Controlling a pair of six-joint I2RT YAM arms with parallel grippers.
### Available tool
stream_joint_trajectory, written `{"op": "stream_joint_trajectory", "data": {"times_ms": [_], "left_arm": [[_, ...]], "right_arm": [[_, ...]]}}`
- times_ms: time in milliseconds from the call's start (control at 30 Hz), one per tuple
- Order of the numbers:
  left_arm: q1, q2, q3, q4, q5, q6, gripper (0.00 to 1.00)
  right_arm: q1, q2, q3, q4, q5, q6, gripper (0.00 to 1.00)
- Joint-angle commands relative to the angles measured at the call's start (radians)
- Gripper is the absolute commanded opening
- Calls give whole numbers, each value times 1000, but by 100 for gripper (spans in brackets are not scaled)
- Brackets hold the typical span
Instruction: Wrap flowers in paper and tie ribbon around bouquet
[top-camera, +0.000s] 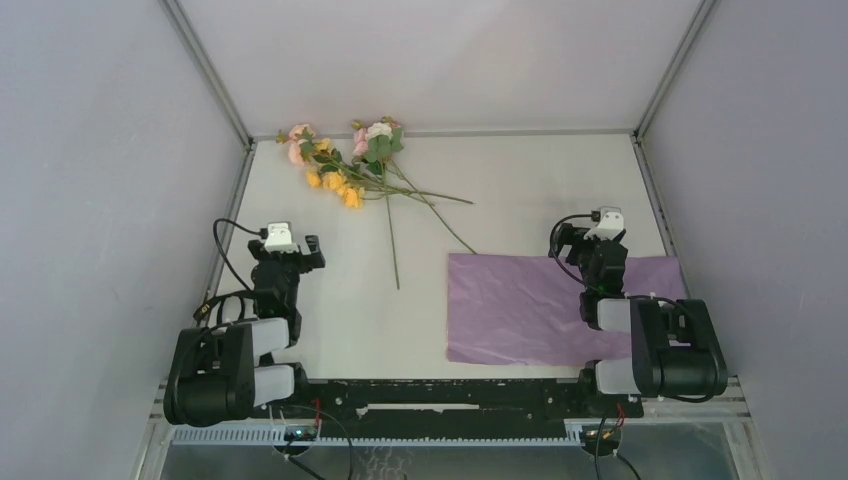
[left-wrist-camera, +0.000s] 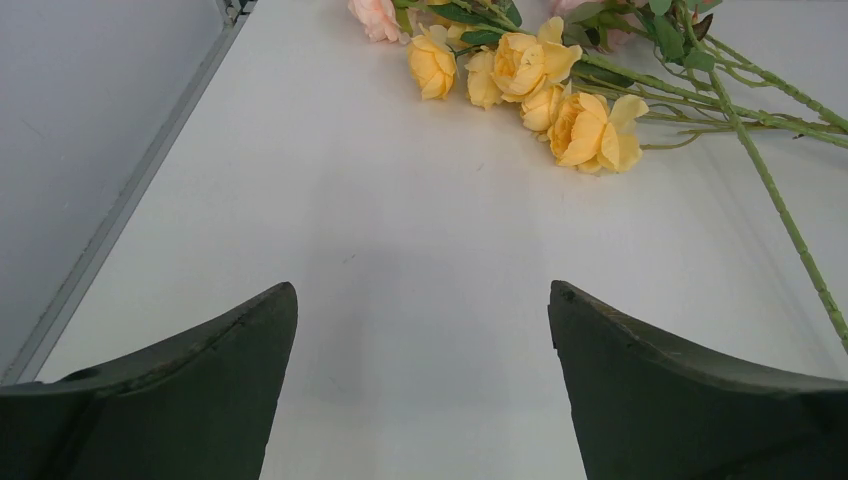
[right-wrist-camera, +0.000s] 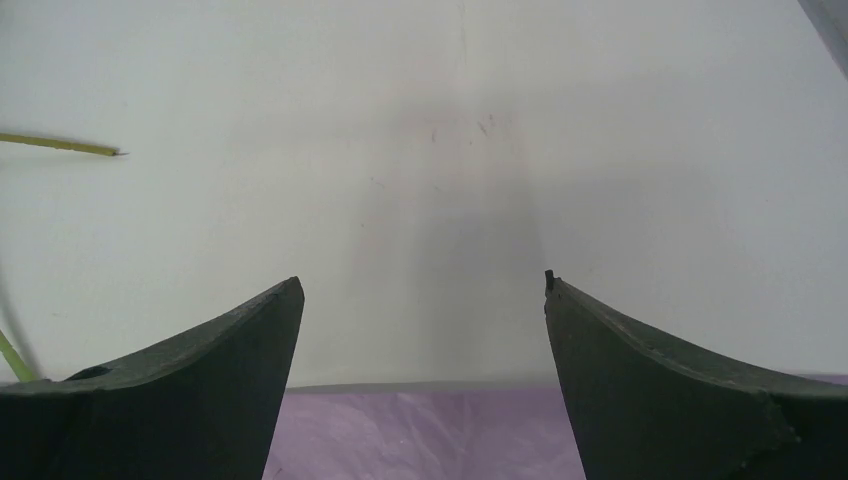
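Flowers (top-camera: 345, 165) lie loose far-left; crinkled lilac paper (top-camera: 520, 310) flat near-right.

Bright, even light; soft shadows.

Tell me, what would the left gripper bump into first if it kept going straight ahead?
Probably the flowers: beyond the open left gripper lies table, then their yellow blooms. It might pass above them; height is unclear.
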Motion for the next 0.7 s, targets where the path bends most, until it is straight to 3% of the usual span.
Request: {"op": "stream_joint_trajectory", "data": {"times_ms": [0,100,167,233,267,367,500,567,667], "left_arm": [[9,2,28,57,11,15,100],[8,1,29,58,11,15,100],[8,3,31,55,23,14,100],[18,-6,35,55,50,6,100],[29,-39,65,-34,64,-1,100],[59,-148,294,-501,167,11,99],[38,-189,614,-1015,465,142,82],[-44,-185,740,-1240,518,204,80],[-277,-131,885,-1510,497,307,82]], "right_arm": [[-4,-14,22,53,1,-10,99],[-9,-45,39,13,4,-1,100],[-11,-134,113,-214,56,39,99],[-52,-214,252,-505,16,181,100],[-83,-245,288,-602,-41,249,98],[-142,-320,342,-853,-89,369,87],[-181,-407,347,-1108,-36,461,79],[-184,-442,335,-1172,-33,481,78],[-183,-477,299,-1198,-64,497,77]]}}
